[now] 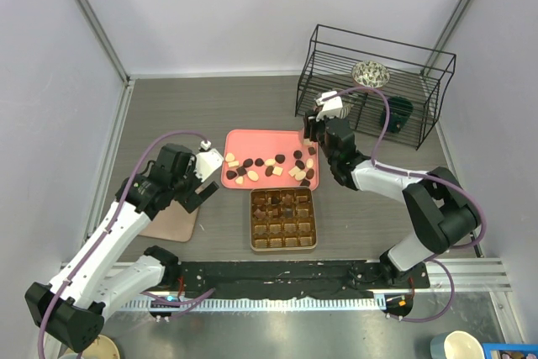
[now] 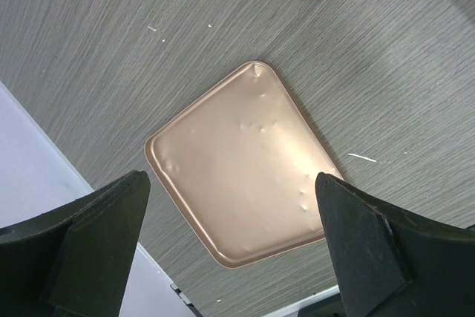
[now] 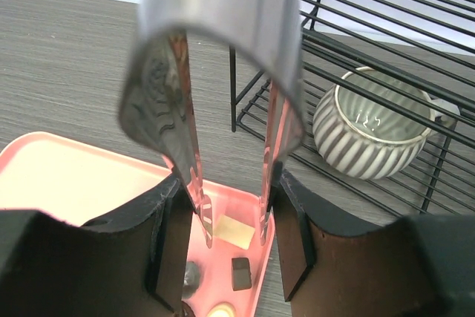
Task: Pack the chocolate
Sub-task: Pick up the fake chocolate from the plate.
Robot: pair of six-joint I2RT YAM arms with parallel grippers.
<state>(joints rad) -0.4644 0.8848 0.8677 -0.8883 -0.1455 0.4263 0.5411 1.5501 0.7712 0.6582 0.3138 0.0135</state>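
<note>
The right gripper (image 3: 226, 209) is clamped on a pair of tongs (image 3: 223, 50), whose tips stand either side of a cream square of chocolate (image 3: 236, 232) on the pink tray (image 3: 67, 183) just below it; more pieces lie scattered there, with the gridded box (image 1: 283, 218) beyond the tray's near edge. The left gripper (image 2: 230, 183) hangs wide open above a flat golden lid (image 2: 237, 146)

Grips metal tongs (image 3: 223, 5) with the right gripper (image 3: 228, 209), black fingers pressing on both arms. Points the tips down over the corner of a pink tray (image 3: 74, 183), one each side of a cream chocolate (image 3: 236, 231). Shows a dark square piece (image 3: 240, 272) just beside it, and on the right a striped bowl (image 3: 371, 131) behind the bars of a black wire rack (image 3: 232, 87).
</note>
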